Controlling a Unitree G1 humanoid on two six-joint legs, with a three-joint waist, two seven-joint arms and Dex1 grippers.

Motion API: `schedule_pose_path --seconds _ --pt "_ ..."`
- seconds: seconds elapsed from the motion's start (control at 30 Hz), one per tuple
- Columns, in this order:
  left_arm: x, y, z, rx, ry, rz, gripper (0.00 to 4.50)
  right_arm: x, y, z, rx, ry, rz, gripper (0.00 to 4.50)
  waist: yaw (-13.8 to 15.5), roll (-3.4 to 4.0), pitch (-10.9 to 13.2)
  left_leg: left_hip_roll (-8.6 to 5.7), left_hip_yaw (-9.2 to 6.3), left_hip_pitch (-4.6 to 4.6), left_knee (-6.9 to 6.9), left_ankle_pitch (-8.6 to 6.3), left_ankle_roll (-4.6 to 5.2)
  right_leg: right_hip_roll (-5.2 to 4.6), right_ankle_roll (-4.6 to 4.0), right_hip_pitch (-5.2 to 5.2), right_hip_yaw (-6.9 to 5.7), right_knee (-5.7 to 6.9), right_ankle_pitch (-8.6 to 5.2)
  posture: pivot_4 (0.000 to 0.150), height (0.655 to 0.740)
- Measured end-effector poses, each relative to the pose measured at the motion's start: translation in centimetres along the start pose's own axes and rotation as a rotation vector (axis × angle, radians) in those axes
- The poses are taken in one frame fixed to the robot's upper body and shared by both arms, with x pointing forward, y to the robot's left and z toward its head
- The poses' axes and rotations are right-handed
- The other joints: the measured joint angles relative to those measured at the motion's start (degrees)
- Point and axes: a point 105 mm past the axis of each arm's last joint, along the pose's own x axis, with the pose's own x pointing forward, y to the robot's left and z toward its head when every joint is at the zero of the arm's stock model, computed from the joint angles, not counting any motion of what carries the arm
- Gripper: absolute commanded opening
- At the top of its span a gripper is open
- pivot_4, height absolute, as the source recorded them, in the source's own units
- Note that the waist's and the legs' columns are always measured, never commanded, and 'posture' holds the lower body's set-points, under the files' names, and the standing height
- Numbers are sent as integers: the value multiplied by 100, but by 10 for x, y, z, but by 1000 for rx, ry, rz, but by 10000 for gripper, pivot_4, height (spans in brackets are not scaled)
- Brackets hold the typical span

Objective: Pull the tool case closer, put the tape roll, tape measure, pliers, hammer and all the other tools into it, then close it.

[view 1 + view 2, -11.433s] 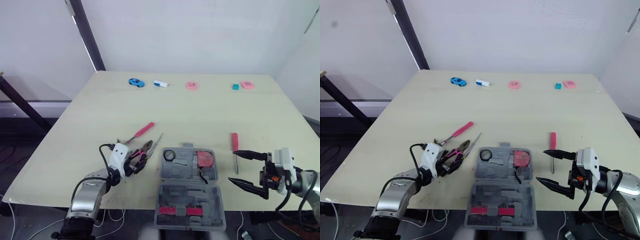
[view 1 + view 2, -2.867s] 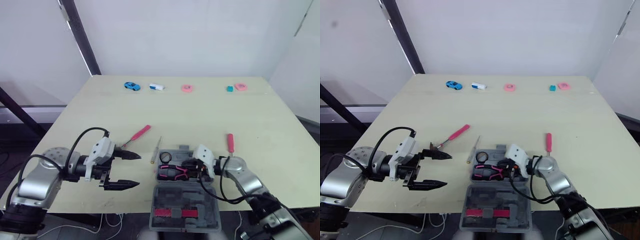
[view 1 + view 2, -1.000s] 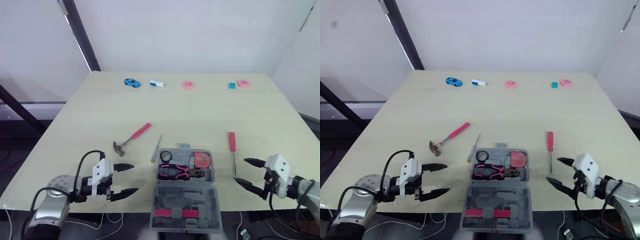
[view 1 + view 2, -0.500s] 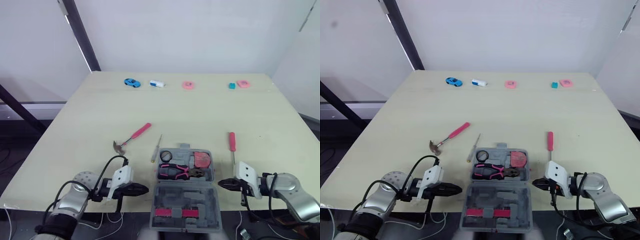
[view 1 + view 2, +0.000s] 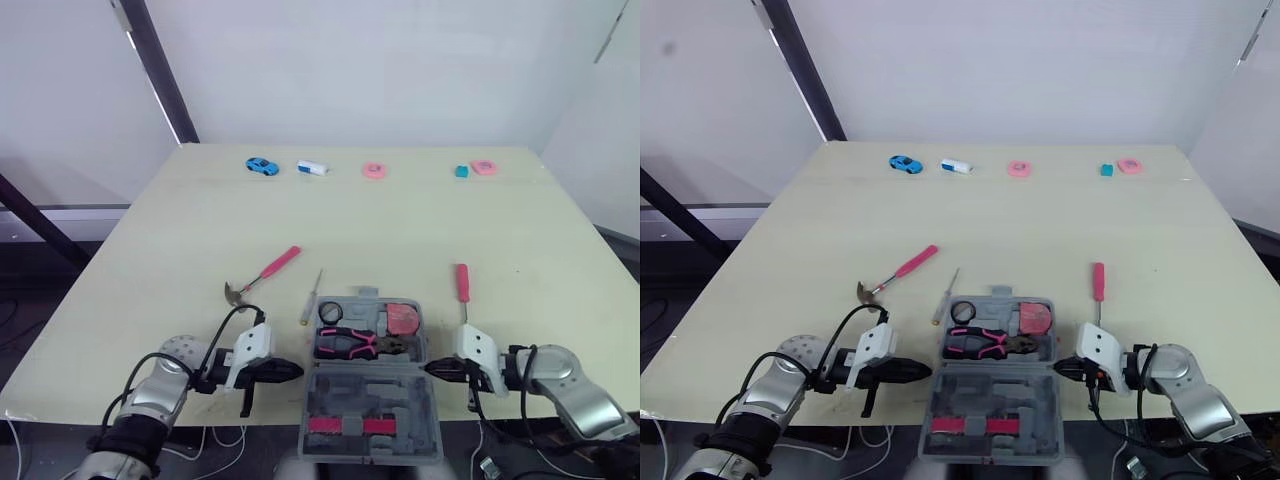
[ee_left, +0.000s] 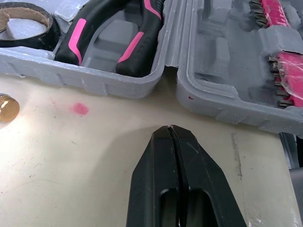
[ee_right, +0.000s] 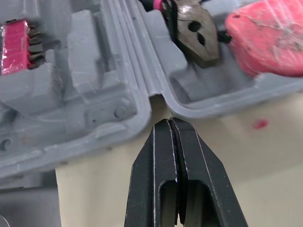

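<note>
Head view: an open grey tool case (image 5: 372,400) lies at the table's (image 5: 400,220) near edge. It holds the pliers (image 5: 360,343), tape roll (image 5: 331,311) and red tape measure (image 5: 404,320). The hammer (image 5: 262,275) and a red screwdriver (image 5: 462,283) lie outside it.

Left wrist view: the left gripper (image 6: 169,127), closed and empty, points at the case's hinge.

Right wrist view: the right gripper (image 7: 168,120), closed and empty, sits just beside the hinge's other end.

Head stereo pair down over the table (image 5: 400,230); both wrist cameras close on the tool case (image 5: 372,396).
</note>
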Motion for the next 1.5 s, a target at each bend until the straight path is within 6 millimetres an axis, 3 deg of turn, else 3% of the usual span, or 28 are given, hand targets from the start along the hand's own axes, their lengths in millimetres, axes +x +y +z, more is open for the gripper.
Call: schedule_pose_path --seconds 1.13,1.5 --pt "27 5 14 8 -32 -8 484 2 -1 -5 23 3 -15 0 93 2 -1 -5 -3 5 6 0 0 -1 1 13 0 -1 1 1500 7400" --pt "39 17 26 -11 -27 -7 484 -7 -16 -8 33 21 -60 0 121 1 0 -6 -9 1 9 0 1 4 4 13 0 -1 2 1500 7400"
